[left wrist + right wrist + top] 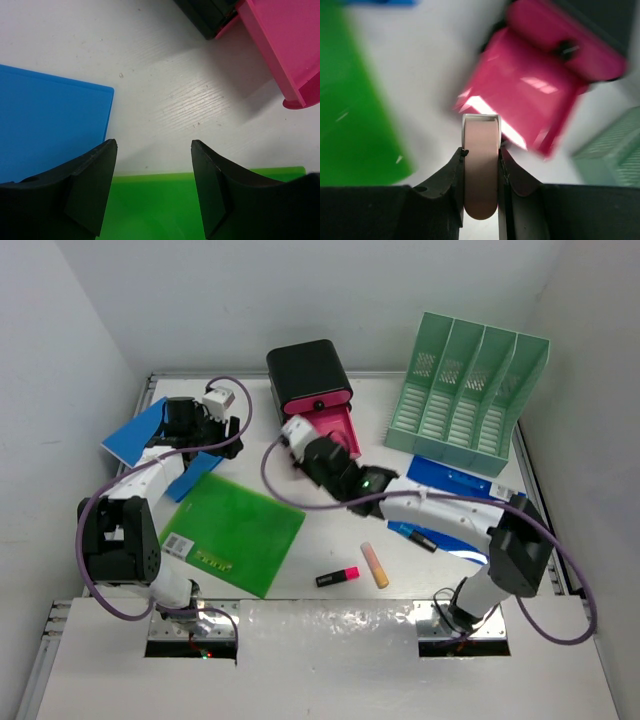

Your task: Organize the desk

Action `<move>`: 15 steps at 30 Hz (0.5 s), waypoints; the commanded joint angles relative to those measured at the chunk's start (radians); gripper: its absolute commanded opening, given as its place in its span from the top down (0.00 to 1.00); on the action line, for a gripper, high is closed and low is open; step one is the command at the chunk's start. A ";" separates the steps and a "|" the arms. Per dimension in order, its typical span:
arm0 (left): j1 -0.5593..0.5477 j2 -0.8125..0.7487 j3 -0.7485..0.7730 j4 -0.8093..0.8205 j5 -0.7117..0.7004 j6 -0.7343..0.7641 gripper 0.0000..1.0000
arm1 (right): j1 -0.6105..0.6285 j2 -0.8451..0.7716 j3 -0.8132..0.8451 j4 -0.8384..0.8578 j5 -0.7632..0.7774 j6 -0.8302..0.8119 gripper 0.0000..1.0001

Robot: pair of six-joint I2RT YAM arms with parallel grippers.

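Observation:
The white desk (330, 530) holds scattered items. My right gripper (303, 445) is shut on a pinkish-beige eraser in a white sleeve (481, 170), held above the desk just left of the open pink drawer (338, 430) of a black box (308, 375). In the right wrist view (481, 150) the drawer (530, 100) lies just beyond the eraser. My left gripper (225, 438) is open and empty, well above the desk between a blue folder (50, 125) and a green folder (160, 205). Its fingers (90, 185) hold nothing, and the midpoint between them (154, 145) is over bare desk.
A mint file organizer (470, 395) stands at the back right. A blue notebook (450, 480) and a black pen (415, 537) lie under my right arm. A pink highlighter (338, 576) and an orange stick (375, 565) lie near the front middle. Walls enclose the desk.

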 commanded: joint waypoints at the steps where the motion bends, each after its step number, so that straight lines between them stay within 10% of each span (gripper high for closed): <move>1: 0.009 0.003 0.003 0.037 0.017 -0.002 0.41 | -0.121 0.018 -0.008 0.294 0.015 -0.303 1.00; 15: 0.008 0.034 0.009 0.048 0.006 0.004 0.41 | -0.296 0.389 0.369 0.198 0.074 -0.470 1.00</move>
